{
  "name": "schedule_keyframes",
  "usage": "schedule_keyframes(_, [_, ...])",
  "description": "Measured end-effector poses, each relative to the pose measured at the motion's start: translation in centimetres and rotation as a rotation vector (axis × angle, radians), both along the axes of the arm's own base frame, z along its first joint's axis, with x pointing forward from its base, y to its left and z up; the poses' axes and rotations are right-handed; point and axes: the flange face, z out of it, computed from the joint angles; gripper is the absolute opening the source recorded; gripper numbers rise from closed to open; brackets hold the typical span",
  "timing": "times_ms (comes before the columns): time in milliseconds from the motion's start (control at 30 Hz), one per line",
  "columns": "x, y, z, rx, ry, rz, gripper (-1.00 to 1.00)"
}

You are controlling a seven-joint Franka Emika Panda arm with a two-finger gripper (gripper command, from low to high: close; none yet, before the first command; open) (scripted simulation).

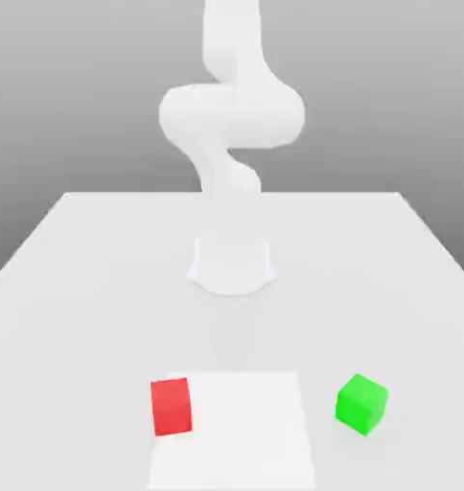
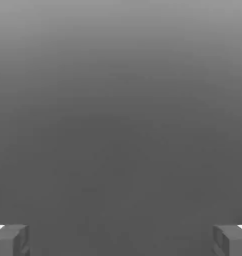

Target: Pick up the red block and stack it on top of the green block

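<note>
Fingers (image 2: 10, 240) spread wide with nothing between them; red block (image 1: 171, 406) sits at nine o'clock from green block (image 1: 361, 404) on the desk (image 1: 82, 288).

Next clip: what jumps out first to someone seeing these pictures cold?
Two bright cubes on a pale table: the red block near the front toward the exterior view's left, the green block apart from it toward the right. Behind them the white arm rises from its base at mid-table. In the hand view the gripper has its jaws spread wide with nothing between.
</note>
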Motion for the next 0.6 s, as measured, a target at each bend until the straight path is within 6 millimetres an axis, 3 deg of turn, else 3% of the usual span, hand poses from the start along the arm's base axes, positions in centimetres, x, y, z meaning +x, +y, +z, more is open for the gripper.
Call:
schedule_keyframes(133, [4.4, -1.7, -9.0, -0.015, 0.143, 0.035, 0.00])
schedule_keyframes(300, [6.9, -3.5, -20.4, -0.032, 0.312, 0.076, 0.00])
schedule_keyframes(433, [6.8, -4.8, -29.4, -0.046, 0.447, 0.109, 0.00])
schedule_keyframes(600, [4.0, -6.4, -39.8, -0.062, 0.617, 0.146, 0.00])
